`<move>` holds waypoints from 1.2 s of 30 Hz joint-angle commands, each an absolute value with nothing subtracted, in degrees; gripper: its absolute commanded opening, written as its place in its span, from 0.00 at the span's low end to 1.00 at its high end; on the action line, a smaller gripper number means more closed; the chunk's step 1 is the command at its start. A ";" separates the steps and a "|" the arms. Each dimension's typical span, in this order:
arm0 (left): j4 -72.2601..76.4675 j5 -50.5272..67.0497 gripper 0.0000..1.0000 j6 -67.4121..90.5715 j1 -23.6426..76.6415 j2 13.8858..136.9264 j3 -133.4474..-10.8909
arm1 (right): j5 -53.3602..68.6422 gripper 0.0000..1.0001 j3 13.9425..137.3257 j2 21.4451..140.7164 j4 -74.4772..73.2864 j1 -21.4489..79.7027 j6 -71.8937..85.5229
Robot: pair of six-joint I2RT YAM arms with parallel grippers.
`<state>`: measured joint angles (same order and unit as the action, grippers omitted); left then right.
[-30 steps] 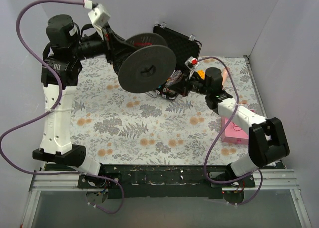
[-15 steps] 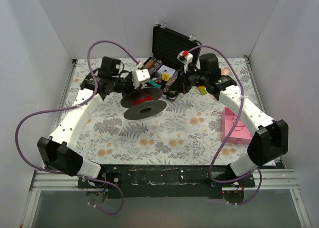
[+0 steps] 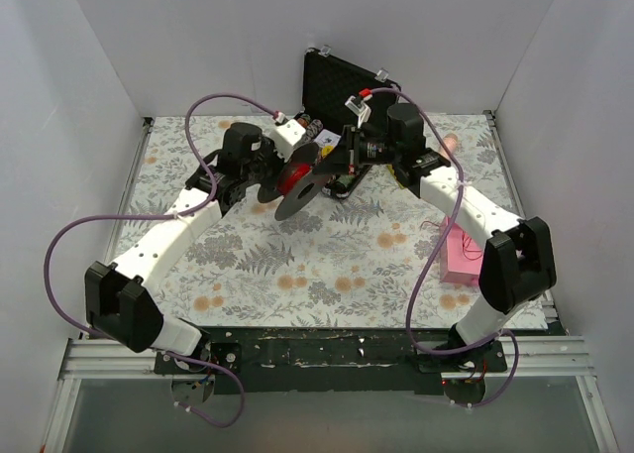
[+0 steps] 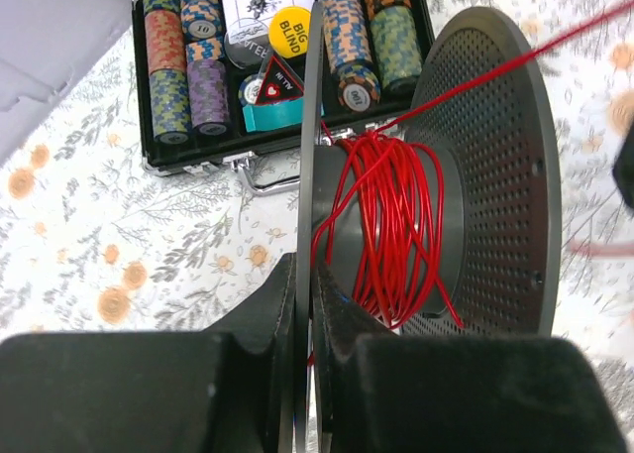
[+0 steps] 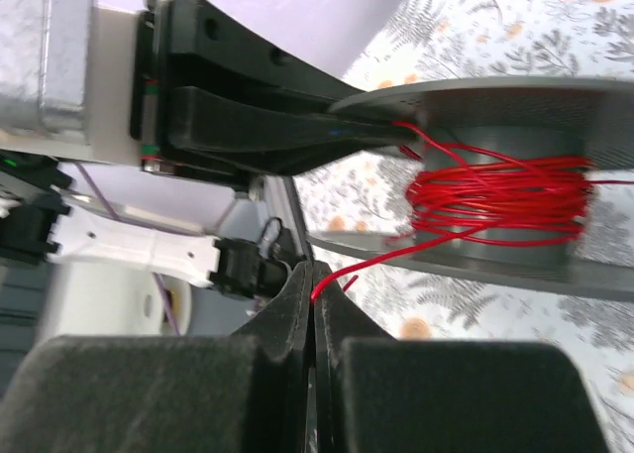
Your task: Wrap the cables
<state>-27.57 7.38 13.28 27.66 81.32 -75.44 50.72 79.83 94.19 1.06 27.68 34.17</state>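
Observation:
A dark grey spool (image 3: 305,187) with perforated flanges stands on edge above the floral table, beside the open case. The thin red wire (image 3: 290,178) is wound loosely round its hub (image 4: 391,225). My left gripper (image 4: 305,304) is shut on the rim of one flange (image 4: 307,146) and holds the spool up. A strand of wire runs off the hub to the upper right (image 4: 555,47). My right gripper (image 5: 313,289) is shut on the free end of the red wire (image 5: 342,275), just beside the spool (image 5: 515,250). In the top view it (image 3: 342,163) sits right of the spool.
An open black case of poker chips (image 4: 277,56) lies behind the spool, its lid (image 3: 342,84) upright. A pink box (image 3: 464,257) lies at the right edge. White walls close in the left, back and right. Purple cables loop off both arms.
My left arm has come down from high up and brought the spool to the case, turning it from tilted to on edge. My right gripper has moved left to the spool.

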 commanded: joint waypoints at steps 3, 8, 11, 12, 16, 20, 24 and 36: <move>-14.77 1.14 0.00 35.93 27.51 80.94 -73.39 | 46.60 0.01 77.08 91.32 28.74 33.39 54.85; -12.92 2.98 0.00 46.13 27.25 81.74 -76.63 | 38.35 0.01 84.79 92.90 16.48 40.68 44.51; -13.44 6.14 0.00 51.92 25.06 81.91 -80.06 | 29.47 0.04 89.20 93.17 2.41 43.41 33.69; -13.80 7.98 0.00 53.77 23.83 82.00 -81.20 | 27.36 0.07 88.51 92.38 0.81 43.94 32.18; -15.02 16.42 0.00 60.10 19.43 82.61 -84.19 | 19.62 0.18 82.63 88.16 2.11 46.40 27.87; -15.21 20.13 0.00 63.54 18.02 82.79 -86.04 | 16.53 0.23 78.15 86.05 4.21 47.72 25.66; -15.91 22.84 0.00 65.56 16.88 82.97 -88.32 | 13.89 0.26 73.84 83.50 6.50 48.25 24.70; -17.23 27.85 0.00 64.78 15.38 82.35 -91.76 | 12.74 0.01 63.20 78.05 13.01 48.25 21.37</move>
